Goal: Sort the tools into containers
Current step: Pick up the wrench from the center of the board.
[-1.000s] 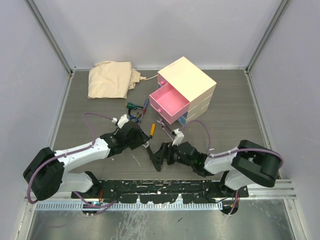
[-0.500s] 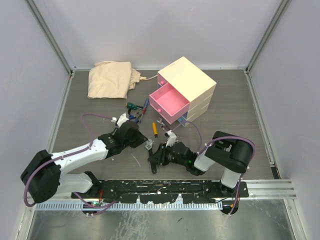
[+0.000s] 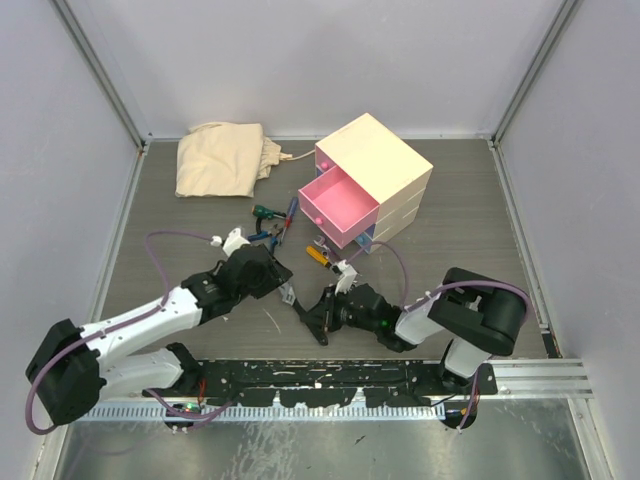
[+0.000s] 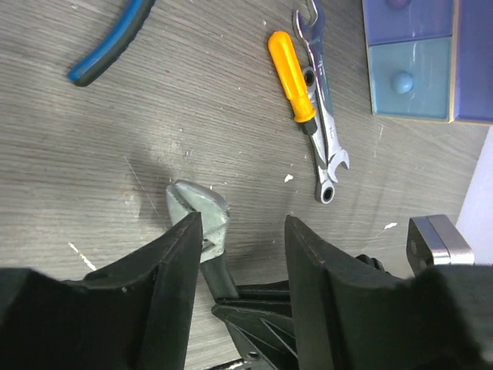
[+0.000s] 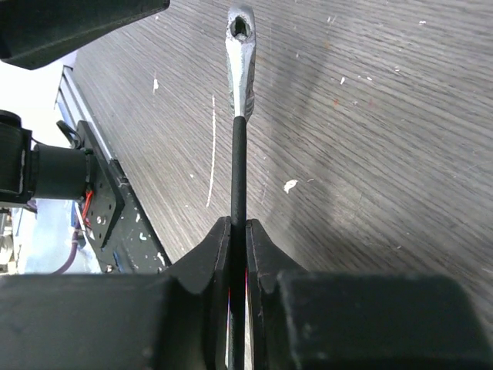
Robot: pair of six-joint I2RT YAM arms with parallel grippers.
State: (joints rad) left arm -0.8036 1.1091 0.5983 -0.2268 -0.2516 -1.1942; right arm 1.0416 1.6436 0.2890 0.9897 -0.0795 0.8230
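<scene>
My right gripper (image 5: pixel 238 227) is shut on the black handle of the adjustable wrench (image 5: pixel 239 166), which points away from it low over the table. The wrench's silver head (image 4: pixel 199 212) lies just beyond my left gripper (image 4: pixel 240 231), close to its left finger; that gripper is open and holds nothing. In the top view both grippers meet at the table's front middle, around the wrench (image 3: pixel 293 296). The orange-handled screwdriver (image 4: pixel 291 75) and a silver spanner (image 4: pixel 323 131) lie before the cream chest (image 3: pixel 385 160), whose pink drawer (image 3: pixel 340 205) stands pulled out. Blue-handled pliers (image 3: pixel 285 222) and the green screwdriver (image 3: pixel 262 211) lie left of it.
A beige cloth bag (image 3: pixel 225 158) lies at the back left. The blue drawer (image 4: pixel 404 19) and the light-blue drawer (image 4: pixel 408 77) are closed at the chest's base. Grey walls and metal rails enclose the table; a black rail (image 3: pixel 320 380) runs along the near edge.
My right gripper has shut on the wrench's handle. The left gripper closed and has opened again, and it has risen a little. The orange screwdriver has shifted slightly.
</scene>
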